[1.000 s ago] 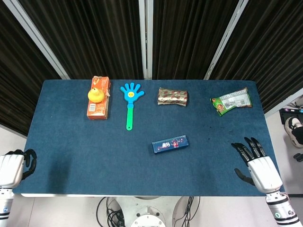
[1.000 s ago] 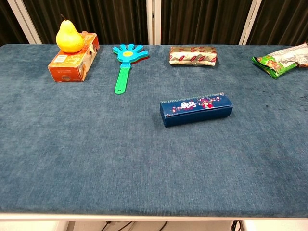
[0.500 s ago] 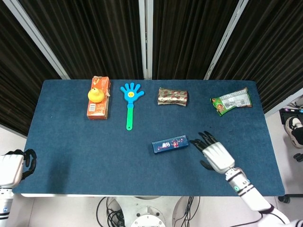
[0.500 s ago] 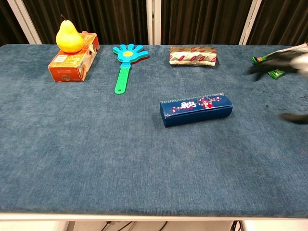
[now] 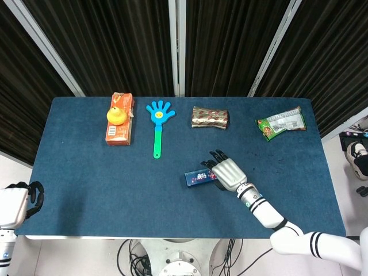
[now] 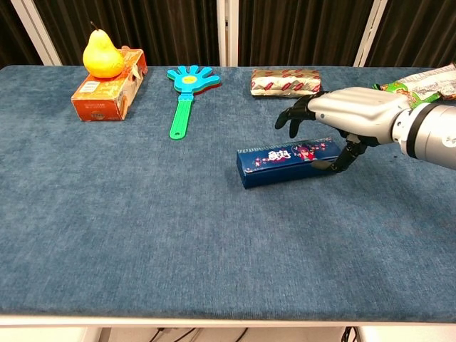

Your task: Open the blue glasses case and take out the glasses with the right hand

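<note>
The blue glasses case (image 5: 197,177) (image 6: 279,163) lies closed on the middle of the blue table (image 5: 86,172), its long side slanting slightly. My right hand (image 5: 226,171) (image 6: 349,116) hovers over the case's right end with its fingers spread. In the chest view its thumb reaches down in front of the case's right end. Whether it touches the case I cannot tell. No glasses are visible. My left hand (image 5: 14,205) rests off the table's near left corner, fingers curled in, holding nothing.
At the back stand an orange carton (image 5: 119,118) with a yellow pear (image 6: 102,53) on it, a blue hand-shaped clapper (image 5: 158,123), a foil snack pack (image 5: 210,118) and a green snack bag (image 5: 280,123) at the far right.
My right hand has swept left from the near right corner of the table to above the right end of the blue case. The left hand has stayed put.
</note>
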You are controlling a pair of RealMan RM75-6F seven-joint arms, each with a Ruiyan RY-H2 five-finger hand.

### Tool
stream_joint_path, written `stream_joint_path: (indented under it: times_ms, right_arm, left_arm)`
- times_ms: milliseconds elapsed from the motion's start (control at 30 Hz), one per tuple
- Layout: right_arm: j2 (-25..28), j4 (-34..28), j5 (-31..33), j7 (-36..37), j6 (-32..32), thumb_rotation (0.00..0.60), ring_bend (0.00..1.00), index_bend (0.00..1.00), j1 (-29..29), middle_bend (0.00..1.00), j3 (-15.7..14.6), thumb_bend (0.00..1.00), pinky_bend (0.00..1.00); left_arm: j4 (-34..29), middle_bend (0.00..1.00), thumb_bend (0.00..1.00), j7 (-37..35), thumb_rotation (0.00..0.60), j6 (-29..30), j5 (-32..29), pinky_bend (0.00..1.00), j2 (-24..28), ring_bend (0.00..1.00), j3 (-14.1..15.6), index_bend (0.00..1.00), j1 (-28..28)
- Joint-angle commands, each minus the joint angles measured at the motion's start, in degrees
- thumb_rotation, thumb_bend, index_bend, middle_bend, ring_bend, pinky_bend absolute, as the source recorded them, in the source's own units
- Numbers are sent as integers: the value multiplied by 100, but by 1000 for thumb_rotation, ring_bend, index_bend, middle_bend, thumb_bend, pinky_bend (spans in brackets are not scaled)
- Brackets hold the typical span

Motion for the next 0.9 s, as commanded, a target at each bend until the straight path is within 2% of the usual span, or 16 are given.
stream_joint_path:
  times_ms: [33,733,900]
  right_arm:
    - [-31,16,112,-58,12,600,0,185,54,255,-30,325,15]
    - [-30,11,395,-58,81,600,17,229,296,283,-228,366,18]
    - [-83,61,442,-90,62,600,35,260,371,295,-276,422,29]
  left_arm:
    - [-1,709,358,1,600,0,1,580,1,554,1,698,1]
    - [-7,709,358,-4,600,0,0,580,3,554,-2,697,2]
    - [-7,709,359,-9,600,-4,-4,580,5,554,-4,698,0]
